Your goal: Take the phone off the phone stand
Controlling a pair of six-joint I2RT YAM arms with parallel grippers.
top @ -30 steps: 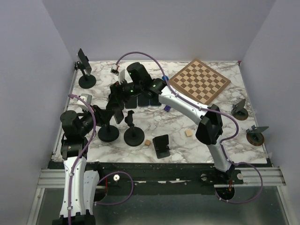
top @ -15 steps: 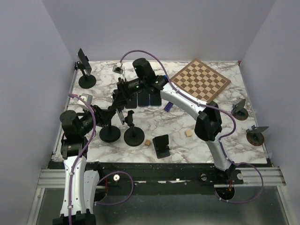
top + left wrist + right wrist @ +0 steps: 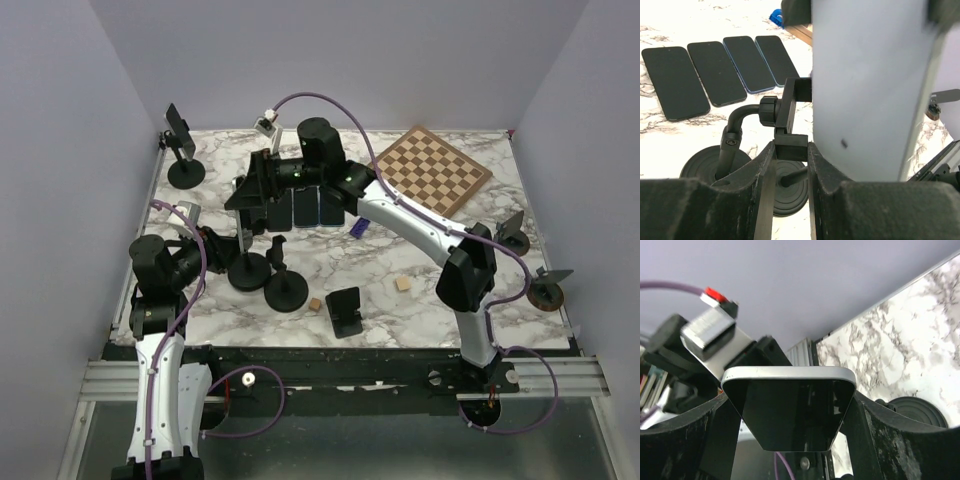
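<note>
My right gripper is shut on the phone, a silver-edged handset with a dark screen, gripped across its width. In the left wrist view the phone's pale back fills the right side, just beside the stand's clamp. In the top view only a thin pale edge of the phone shows below the gripper. My left gripper is shut on the clamp block of the black phone stand, whose round base rests on the marble table. Whether the phone still touches the clamp is hidden.
A second black stand is right beside the held one. Several dark phones lie flat in a row behind. A chessboard lies at the back right, another stand at the back left, and a low stand and wooden cubes near the front.
My right arm has swung up and back with the phone. The stand in my left gripper has shifted slightly right and away from me.
</note>
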